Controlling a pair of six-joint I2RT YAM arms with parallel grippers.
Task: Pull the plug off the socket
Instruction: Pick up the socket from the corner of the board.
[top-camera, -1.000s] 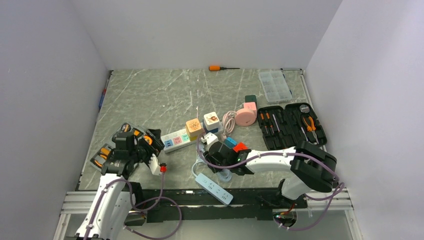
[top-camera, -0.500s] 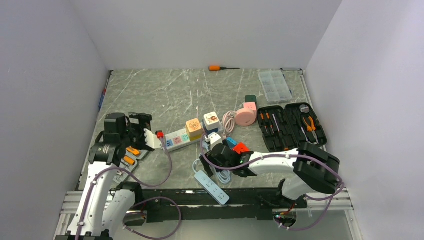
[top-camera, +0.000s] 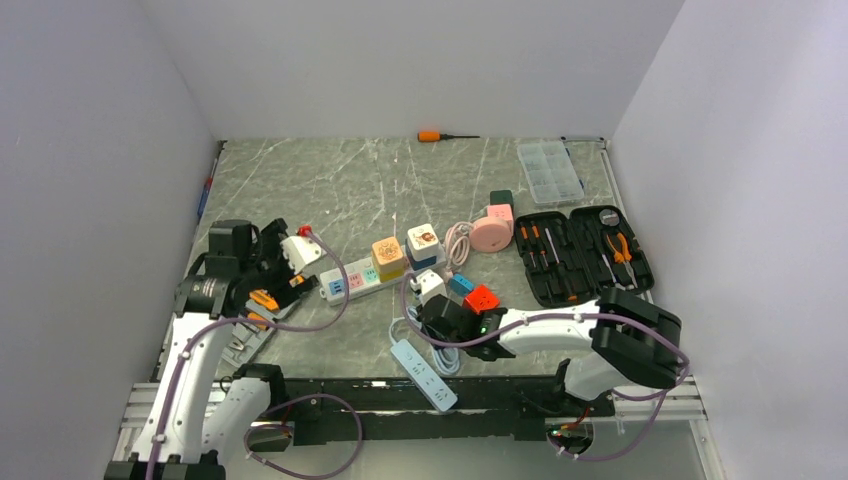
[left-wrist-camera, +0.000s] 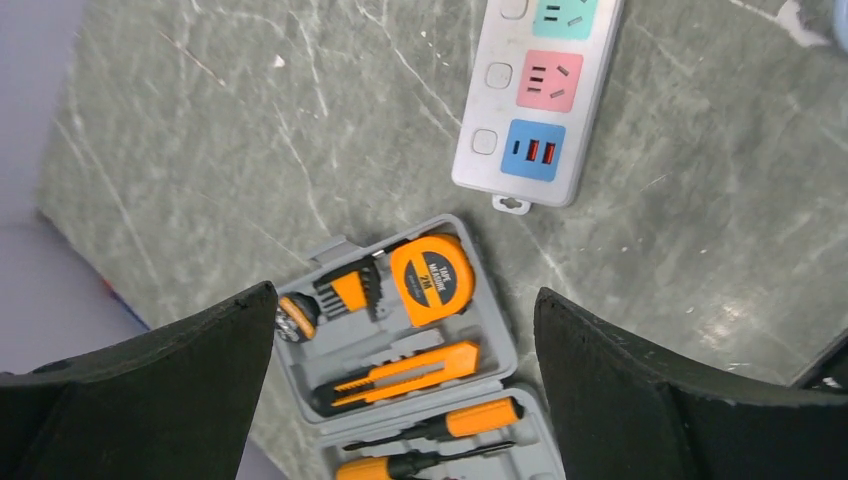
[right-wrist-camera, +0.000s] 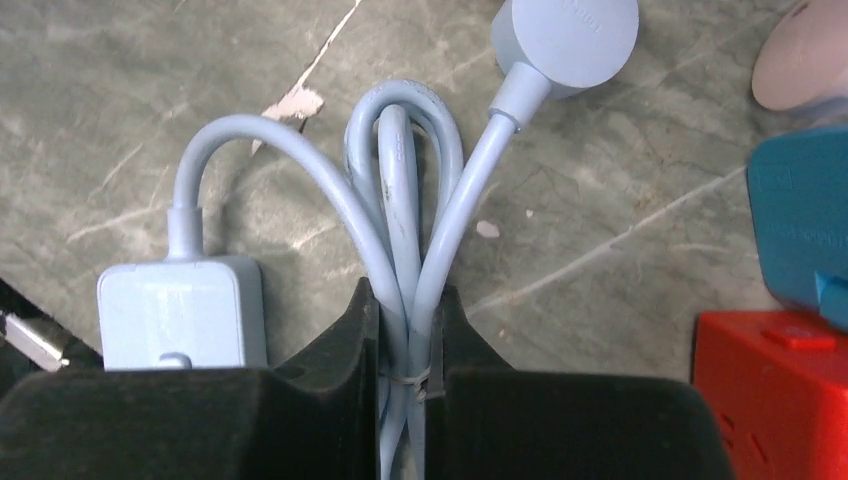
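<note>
White pastel-outlet socket (left-wrist-camera: 530, 90) lies left of desk centre, long axis near-left to far-right, USB end ahead of the wide-open, empty left gripper (left-wrist-camera: 405, 300), cube plugs (top-camera: 388, 256) on its far half; right gripper (right-wrist-camera: 405, 295) is clamped on a light-blue cord (right-wrist-camera: 400, 200).

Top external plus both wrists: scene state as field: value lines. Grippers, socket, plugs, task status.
left gripper: open, empty, over the open tool case, just short of the socket's USB end
right gripper: shut on the bundled light-blue cord
socket: flat on the table, neither gripper touching it
plugs: orange cube plug and white cube plug appear seated on the socket
task status: no plug pulled yet
</note>
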